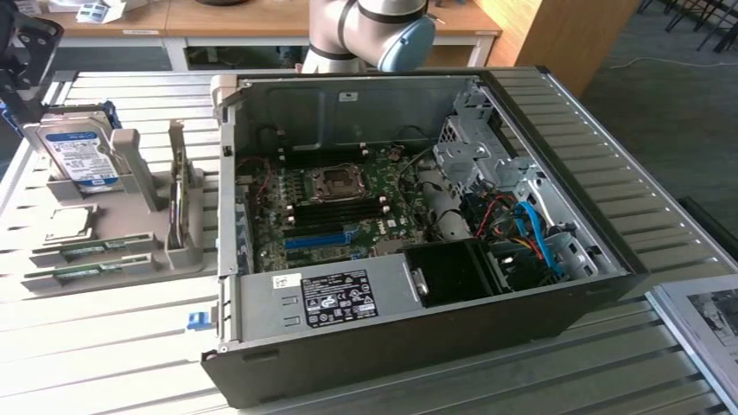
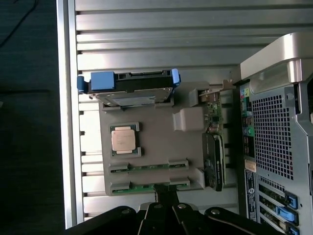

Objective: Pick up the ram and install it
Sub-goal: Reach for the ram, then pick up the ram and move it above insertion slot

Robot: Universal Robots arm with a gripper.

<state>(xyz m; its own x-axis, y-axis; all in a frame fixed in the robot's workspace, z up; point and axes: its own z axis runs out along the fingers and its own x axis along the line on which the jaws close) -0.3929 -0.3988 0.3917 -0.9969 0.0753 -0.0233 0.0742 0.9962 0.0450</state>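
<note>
My claw is clenched and empty, hanging over the ram end of the grey fixture. The ram stands on its long edge in the fixture's slotted holders, close beside a second stick. Standing so low and tight, it could slip my fingertips, or I could catch both sticks or knock the CPU at the fixture's middle. The fixture sits beside the open computer case on a slatted metal bench. Wooden desks and grey carpet lie beyond.
</note>
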